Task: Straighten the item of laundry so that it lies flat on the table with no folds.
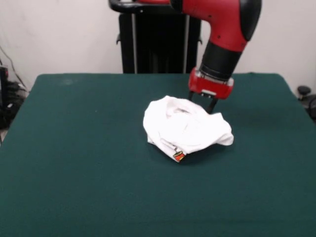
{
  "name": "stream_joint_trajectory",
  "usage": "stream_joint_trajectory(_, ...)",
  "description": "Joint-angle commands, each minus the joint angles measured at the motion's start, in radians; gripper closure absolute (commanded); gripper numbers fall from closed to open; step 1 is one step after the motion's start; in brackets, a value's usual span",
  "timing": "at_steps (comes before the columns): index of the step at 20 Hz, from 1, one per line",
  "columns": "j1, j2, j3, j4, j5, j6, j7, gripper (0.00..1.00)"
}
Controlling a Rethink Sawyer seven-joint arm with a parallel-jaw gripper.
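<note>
The item of laundry is a small white T-shirt lying crumpled in a heap near the middle of the dark green table. Only a bit of its colourful print shows, at the front lower edge. My gripper hangs from the red and black arm just behind the heap's far right side. Its two dark fingers stand apart, with their tips at the edge of the cloth. I cannot see any cloth held between them.
The black pedestal stands behind the table's far edge. The shirt takes up only a small part of the table. Dark objects sit off the table at the left and right edges.
</note>
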Motion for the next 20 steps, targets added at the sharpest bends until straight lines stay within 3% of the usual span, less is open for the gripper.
stream_joint_trajectory(1,0.011,0.097,0.044,-0.109,0.089,-0.110,0.246,0.00)
stream_joint_trajectory(8,-0.012,-0.012,0.066,-0.096,0.076,0.090,0.202,0.00)
stream_joint_trajectory(11,-0.087,-0.075,0.147,-0.071,0.036,0.185,0.167,0.00)
stream_joint_trajectory(14,-0.100,-0.129,0.157,-0.058,0.020,0.257,0.147,0.00)
stream_joint_trajectory(20,-0.116,-0.152,0.163,-0.066,0.009,0.307,0.138,0.00)
